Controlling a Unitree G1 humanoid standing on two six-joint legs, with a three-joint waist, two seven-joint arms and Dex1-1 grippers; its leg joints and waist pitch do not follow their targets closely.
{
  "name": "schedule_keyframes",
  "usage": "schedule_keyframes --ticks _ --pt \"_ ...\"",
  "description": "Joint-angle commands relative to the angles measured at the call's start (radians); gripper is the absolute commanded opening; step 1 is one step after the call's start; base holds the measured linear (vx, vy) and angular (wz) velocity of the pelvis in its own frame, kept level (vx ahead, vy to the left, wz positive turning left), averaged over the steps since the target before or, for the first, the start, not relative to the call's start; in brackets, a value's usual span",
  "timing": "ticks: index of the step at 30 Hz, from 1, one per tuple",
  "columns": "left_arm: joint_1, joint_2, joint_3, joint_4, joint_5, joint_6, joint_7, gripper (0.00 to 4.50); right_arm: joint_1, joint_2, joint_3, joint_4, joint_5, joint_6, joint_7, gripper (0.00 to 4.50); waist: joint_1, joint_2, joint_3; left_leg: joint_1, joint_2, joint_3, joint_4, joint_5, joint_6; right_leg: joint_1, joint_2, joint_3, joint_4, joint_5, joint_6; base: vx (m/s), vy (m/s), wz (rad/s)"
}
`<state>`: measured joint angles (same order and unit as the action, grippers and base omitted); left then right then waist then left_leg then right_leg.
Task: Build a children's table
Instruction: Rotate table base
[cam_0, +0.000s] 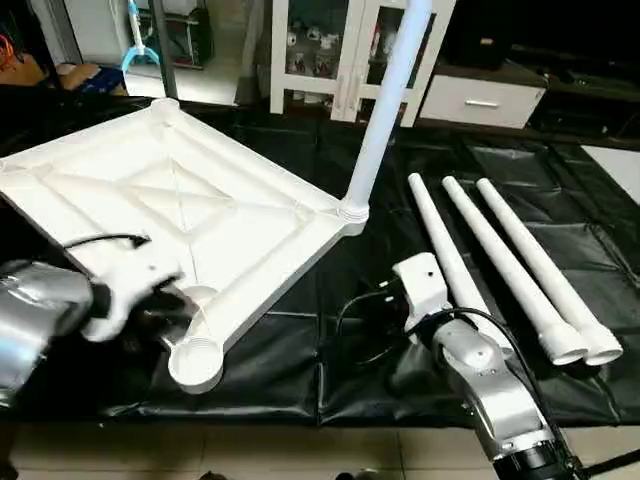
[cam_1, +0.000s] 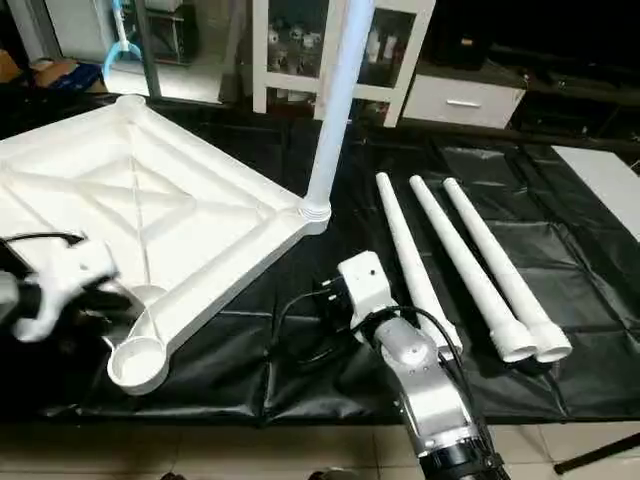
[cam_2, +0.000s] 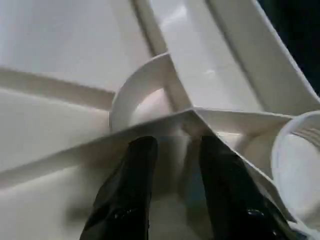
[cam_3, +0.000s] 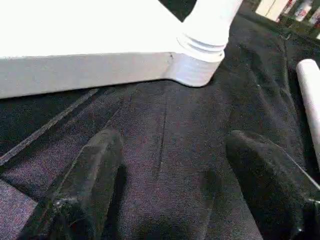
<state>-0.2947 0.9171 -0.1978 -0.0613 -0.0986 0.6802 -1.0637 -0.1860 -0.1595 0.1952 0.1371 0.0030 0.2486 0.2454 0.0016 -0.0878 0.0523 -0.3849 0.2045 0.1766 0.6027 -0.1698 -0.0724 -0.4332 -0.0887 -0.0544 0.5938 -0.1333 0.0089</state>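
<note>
Left hand astride ribbed glossy white tabletop ridge.

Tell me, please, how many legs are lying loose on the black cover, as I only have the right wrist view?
Observer: Three legs lie side by side on the cover, to the right of the tabletop.
Operator: Thank you. Is the tabletop's near corner fitted like the one I see?
Observer: No, the near corner socket is empty.
Operator: And where is the left gripper, please?
Observer: The left gripper is over the tabletop's ribbed underside, beside that empty socket, with its fingers apart.
</note>
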Motion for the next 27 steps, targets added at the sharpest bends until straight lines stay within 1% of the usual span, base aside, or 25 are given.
schedule_keyframes --ticks 1,2,3,5,6,7,8,10,11,12,13,14,16,17,18,19,20,21,22,23,24,25,26,27 --pt "-0.004 -0.018 -0.03 -0.025 0.002 0.005 -0.005 1.65 0.01 -0.013 -0.011 -0.02 -0.003 0.01 0.002 3.61 -0.008 0.034 -0.052 0.032 0.014 -0.016 -0.089 -0.52 -0.079 0.022 -0.028 0.029 -0.084 -0.525 -0.085 0.0 0.0 0.0" --pt "-0.009 -0.039 -0.049 -0.04 -0.004 0.012 -0.009 1.65 0.012 -0.015 -0.011 -0.024 -0.003 0.011 0.001 3.61 -0.007 0.039 -0.052 0.032 0.013 -0.016 -0.089 -0.522 -0.08 0.022 -0.028 0.029 -0.084 -0.523 -0.085 0.0 0.0 0.0" --pt "-0.013 -0.05 -0.059 -0.047 -0.007 0.014 -0.01 1.65 0.013 -0.016 -0.011 -0.026 -0.003 0.011 0.0 3.61 -0.005 0.042 -0.053 0.036 0.014 -0.015 -0.088 -0.521 -0.08 0.02 -0.027 0.03 -0.084 -0.513 -0.088 0.0 0.0 0.0" --pt "-0.017 -0.065 -0.069 -0.059 -0.013 0.02 -0.013 1.65 0.014 -0.016 -0.013 -0.028 -0.003 0.012 -0.002 3.61 -0.006 0.038 -0.054 0.034 0.013 -0.014 -0.088 -0.518 -0.077 0.021 -0.026 0.03 -0.084 -0.502 -0.092 0.0 0.0 0.0" --pt "-0.02 -0.074 -0.073 -0.065 -0.017 0.023 -0.013 1.65 0.015 -0.016 -0.015 -0.029 -0.004 0.012 -0.002 3.61 -0.006 0.039 -0.056 0.03 0.014 -0.016 -0.089 -0.504 -0.079 0.026 -0.026 0.03 -0.079 -0.475 -0.099 0.0 0.0 0.0" --pt "-0.024 -0.083 -0.08 -0.073 -0.022 0.027 -0.012 1.65 0.015 -0.015 -0.016 -0.031 -0.005 0.014 -0.002 3.61 -0.006 0.041 -0.056 0.03 0.014 -0.015 -0.089 -0.503 -0.079 0.026 -0.025 0.03 -0.078 -0.469 -0.101 0.0 0.0 0.0" --pt "-0.033 -0.109 -0.092 -0.088 -0.035 0.035 -0.008 1.65 0.017 -0.015 -0.02 -0.034 -0.008 0.015 -0.003 3.61 -0.006 0.038 -0.057 0.028 0.013 -0.014 -0.088 -0.495 -0.078 0.028 -0.025 0.03 -0.077 -0.458 -0.104 0.0 0.0 0.0" --pt "-0.038 -0.12 -0.096 -0.092 -0.038 0.036 -0.005 1.65 0.017 -0.015 -0.022 -0.035 -0.009 0.015 -0.004 3.61 -0.004 0.038 -0.058 0.03 0.013 -0.012 -0.087 -0.482 -0.076 0.027 -0.024 0.031 -0.075 -0.442 -0.108 0.0 0.0 0.0" --pt "-0.044 -0.144 -0.099 -0.091 -0.042 0.036 0.006 1.65 0.017 -0.015 -0.023 -0.035 -0.009 0.014 -0.004 3.61 -0.004 0.037 -0.059 0.028 0.013 -0.012 -0.087 -0.478 -0.075 0.028 -0.025 0.032 -0.075 -0.436 -0.11 0.0 0.0 0.0" --pt "-0.061 -0.192 -0.107 -0.082 -0.037 0.033 0.033 1.65 0.015 -0.017 -0.027 -0.034 -0.01 0.011 -0.006 3.61 -0.004 0.039 -0.06 0.027 0.013 -0.011 -0.087 -0.462 -0.075 0.03 -0.024 0.032 -0.072 -0.416 -0.114 0.0 0.0 0.0" --pt "-0.068 -0.211 -0.112 -0.077 -0.033 0.032 0.043 1.65 0.014 -0.017 -0.028 -0.034 -0.01 0.011 -0.006 3.61 -0.005 0.04 -0.06 0.028 0.013 -0.01 -0.086 -0.46 -0.075 0.03 -0.023 0.032 -0.072 -0.409 -0.116 0.0 0.0 0.0" --pt "-0.077 -0.235 -0.118 -0.069 -0.028 0.024 0.057 1.65 0.011 -0.018 -0.03 -0.033 -0.01 0.011 -0.007 3.61 -0.002 0.039 -0.06 0.032 0.013 -0.008 -0.085 -0.459 -0.072 0.027 -0.021 0.033 -0.073 -0.401 -0.117 0.0 0.0 0.0" --pt "-0.084 -0.253 -0.121 -0.063 -0.021 0.022 0.069 1.65 0.008 -0.018 -0.031 -0.032 -0.01 0.01 -0.008 3.61 -0.001 0.038 -0.061 0.03 0.012 -0.008 -0.083 -0.455 -0.07 0.028 -0.021 0.034 -0.073 -0.397 -0.119 0.0 0.0 0.0" --pt "-0.096 -0.286 -0.12 -0.04 -0.004 0.008 0.102 1.65 0.004 -0.018 -0.033 -0.03 -0.01 0.008 -0.009 3.61 -0.004 0.039 -0.062 0.019 0.011 -0.011 -0.086 -0.431 -0.07 0.039 -0.021 0.035 -0.068 -0.387 -0.114 0.0 0.0 0.0" --pt "-0.103 -0.306 -0.117 -0.023 0.006 -0.005 0.127 1.65 0.003 -0.018 -0.034 -0.029 -0.01 0.008 -0.009 3.61 -0.004 0.035 -0.063 0.02 0.01 -0.008 -0.083 -0.422 -0.066 0.037 -0.02 0.036 -0.07 -0.38 -0.112 0.0 0.0 0.0" --pt "-0.103 -0.306 -0.117 -0.023 0.006 -0.005 0.127 1.65 0.003 -0.018 -0.034 -0.029 -0.01 0.008 -0.009 3.61 -0.005 0.034 -0.063 0.019 0.009 -0.008 -0.083 -0.419 -0.064 0.038 -0.02 0.036 -0.07 -0.383 -0.11 0.0 0.0 0.0" --pt "-0.119 -0.335 -0.11 0.011 0.021 -0.016 0.172 1.65 0.001 -0.018 -0.035 -0.028 -0.01 0.008 -0.01 3.61 -0.004 0.036 -0.064 0.019 0.01 -0.009 -0.083 -0.417 -0.063 0.039 -0.021 0.037 -0.07 -0.385 -0.11 0.0 0.0 0.0" --pt "-0.143 -0.379 -0.098 0.059 0.045 -0.032 0.244 1.65 0.0 -0.017 -0.035 -0.028 -0.011 0.009 -0.011 3.61 -0.004 0.034 -0.063 0.022 0.008 -0.007 -0.079 -0.426 -0.059 0.034 -0.018 0.036 -0.077 -0.411 -0.1 0.0 0.0 0.0" --pt "-0.156 -0.398 -0.09 0.08 0.052 -0.029 0.275 1.65 0.0 -0.016 -0.034 -0.028 -0.011 0.008 -0.01 3.61 -0.003 0.034 -0.063 0.023 0.008 -0.006 -0.078 -0.429 -0.058 0.033 -0.017 0.036 -0.077 -0.419 -0.097 0.0 0.0 0.0" --pt "-0.163 -0.408 -0.086 0.09 0.055 -0.025 0.291 1.65 0.0 -0.016 -0.034 -0.029 -0.011 0.008 -0.009 3.61 -0.004 0.032 -0.063 0.02 0.007 -0.008 -0.078 -0.429 -0.057 0.036 -0.019 0.035 -0.079 -0.438 -0.09 0.0 0.0 0.0" --pt "-0.172 -0.414 -0.086 0.102 0.064 -0.02 0.307 1.65 0.0 -0.015 -0.032 -0.029 -0.012 0.008 -0.008 3.61 -0.005 0.033 -0.063 0.015 0.007 -0.012 -0.08 -0.426 -0.058 0.04 -0.019 0.034 -0.079 -0.458 -0.081 0.0 0.0 0.0" --pt "-0.185 -0.42 -0.085 0.121 0.082 -0.015 0.332 1.65 -0.001 -0.014 -0.031 -0.029 -0.013 0.008 -0.005 3.61 -0.008 0.03 -0.062 0.015 0.006 -0.013 -0.079 -0.432 -0.057 0.038 -0.018 0.033 -0.083 -0.475 -0.073 0.0 0.0 0.0" --pt "-0.186 -0.421 -0.085 0.124 0.085 -0.015 0.335 1.65 -0.001 -0.013 -0.031 -0.029 -0.013 0.008 -0.005 3.61 -0.008 0.03 -0.062 0.015 0.006 -0.013 -0.079 -0.432 -0.057 0.038 -0.018 0.033 -0.083 -0.475 -0.073 0.0 0.0 0.0" --pt "-0.202 -0.423 -0.081 0.159 0.102 -0.002 0.366 1.65 -0.005 -0.012 -0.03 -0.027 -0.012 0.004 -0.001 3.61 -0.013 0.029 -0.062 0.014 0.004 -0.013 -0.077 -0.433 -0.054 0.037 -0.018 0.032 -0.086 -0.49 -0.068 0.0 0.0 0.0"
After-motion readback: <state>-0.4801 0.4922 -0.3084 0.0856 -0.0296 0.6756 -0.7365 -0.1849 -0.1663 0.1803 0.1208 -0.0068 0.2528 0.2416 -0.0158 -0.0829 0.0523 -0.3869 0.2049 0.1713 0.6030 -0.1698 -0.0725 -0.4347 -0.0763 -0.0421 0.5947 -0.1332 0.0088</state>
